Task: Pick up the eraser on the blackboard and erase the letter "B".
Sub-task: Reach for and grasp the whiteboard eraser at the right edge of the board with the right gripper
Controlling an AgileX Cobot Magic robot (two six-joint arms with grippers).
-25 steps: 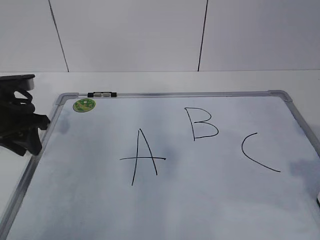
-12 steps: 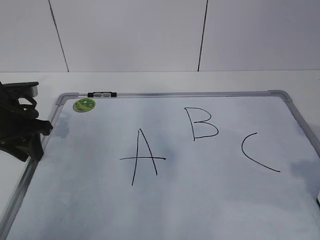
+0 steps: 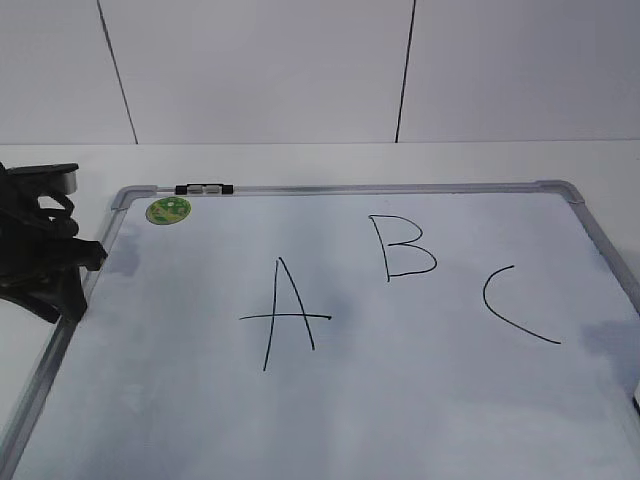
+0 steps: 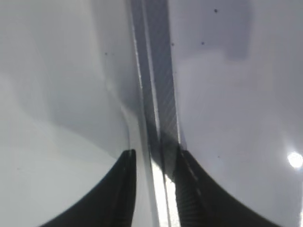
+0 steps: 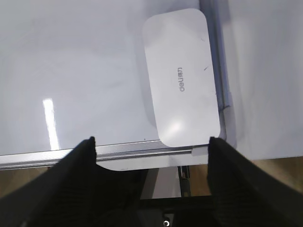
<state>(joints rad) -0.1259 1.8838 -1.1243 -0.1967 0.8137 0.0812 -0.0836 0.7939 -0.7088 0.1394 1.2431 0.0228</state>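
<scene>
1. The blackboard (image 3: 330,410), a white board in a silver frame, lies flat on the pale worktop (image 3: 300,160), where it lay a second ago; the letters A (image 3: 285,315), B (image 3: 402,247) and C (image 3: 515,305) are unchanged on it.
2. The left end effector (image 3: 45,265) sits at the board's left edge, a touch lower than a second ago and almost where it was half a second ago. In the left wrist view its fingers (image 4: 120,189) are spread a little, straddling the frame rail (image 4: 156,94) and gripping nothing.
3. The right end effector (image 5: 151,151) is spread wide and empty above the board's corner, its fingers (image 5: 80,165) level with the frame strip.
4. The eraser (image 5: 182,78), a white rounded block, lies on the board against the frame in that corner, just beyond the right fingers, apart from them.
5. A green magnet (image 3: 168,210) and a marker (image 3: 204,188) rest at the board's far left corner, unmoved.
</scene>
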